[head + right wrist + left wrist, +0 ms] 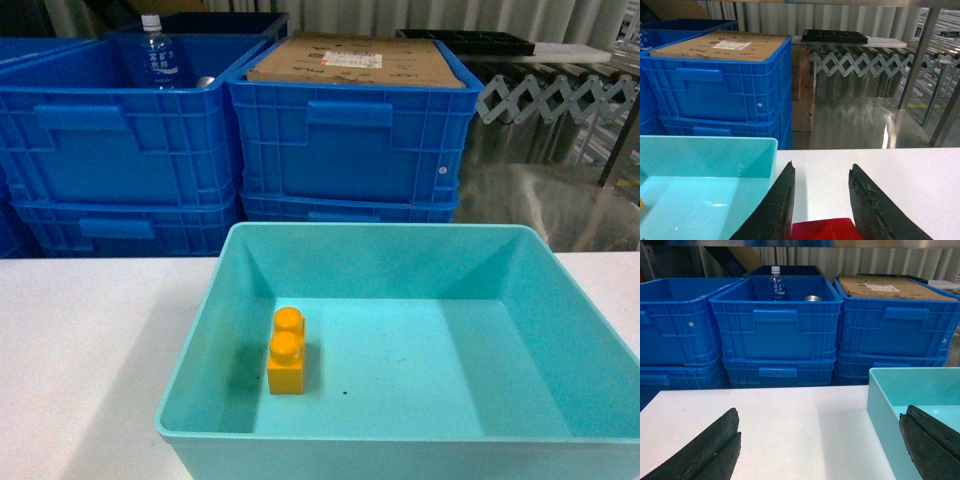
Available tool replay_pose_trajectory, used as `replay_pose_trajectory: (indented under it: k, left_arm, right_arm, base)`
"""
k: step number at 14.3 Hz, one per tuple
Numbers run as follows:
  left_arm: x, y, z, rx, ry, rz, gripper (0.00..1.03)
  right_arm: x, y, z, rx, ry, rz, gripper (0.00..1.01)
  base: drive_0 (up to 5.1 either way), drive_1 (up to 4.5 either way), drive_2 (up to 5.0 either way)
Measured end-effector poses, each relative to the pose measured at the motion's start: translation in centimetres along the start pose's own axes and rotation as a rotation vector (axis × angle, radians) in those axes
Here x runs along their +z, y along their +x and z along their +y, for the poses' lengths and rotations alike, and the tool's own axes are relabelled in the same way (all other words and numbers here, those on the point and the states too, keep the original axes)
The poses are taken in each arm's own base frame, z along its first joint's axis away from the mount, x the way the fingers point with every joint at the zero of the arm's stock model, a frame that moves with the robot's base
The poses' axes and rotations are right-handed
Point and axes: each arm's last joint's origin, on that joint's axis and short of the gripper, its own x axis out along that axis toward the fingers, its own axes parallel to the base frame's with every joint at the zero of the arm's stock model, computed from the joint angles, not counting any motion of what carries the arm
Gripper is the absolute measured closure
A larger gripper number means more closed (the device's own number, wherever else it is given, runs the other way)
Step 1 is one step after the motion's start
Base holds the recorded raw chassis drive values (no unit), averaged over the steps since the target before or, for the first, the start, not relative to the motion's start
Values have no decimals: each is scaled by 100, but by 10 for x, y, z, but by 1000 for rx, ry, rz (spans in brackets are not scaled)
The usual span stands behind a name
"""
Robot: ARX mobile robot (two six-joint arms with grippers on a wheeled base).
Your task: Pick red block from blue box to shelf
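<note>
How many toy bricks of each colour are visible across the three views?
orange-yellow two-stud brick: 1, in the turquoise tub
red block: 1, held in the right gripper
Total: 2

Orange-yellow brick (287,352) upright inside blue box (400,435).

The blue box (420,250) is smooth turquoise plastic with a soft sheen on its walls. An orange-yellow brick (287,362) at nine o'clock on its floor looks like glossy moulded plastic. The desk (90,340) has a matt white top. Behind, the ribbed crates (350,150) are royal-blue plastic; one carries brown cardboard (350,62) with a white paper label. The right tool's fingers (772,210) look rough, matt black, around the glossy red block (822,230). At one o'clock, shiny metal rails (920,55).
</note>
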Motion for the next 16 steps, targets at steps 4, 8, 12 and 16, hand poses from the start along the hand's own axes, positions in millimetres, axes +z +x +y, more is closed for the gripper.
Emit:
replay_pose_trajectory:
  k: [4,8,12,16]
  left_arm:
    - [0,0,0,0,0,0,5]
    - [0,0,0,2,0,0,5]
    - [0,0,0,0,0,0,5]
    - [0,0,0,0,0,0,5]
  right_arm:
    - [0,0,0,0,-3,0,76]
    - [0,0,0,2,-3,0,76]
    - [0,0,0,2,-3,1,76]
    - [0,0,0,2,-3,1,76]
  base:
    - [0,0,0]
    - [0,0,0]
    - [0,0,0]
    - [0,0,0]
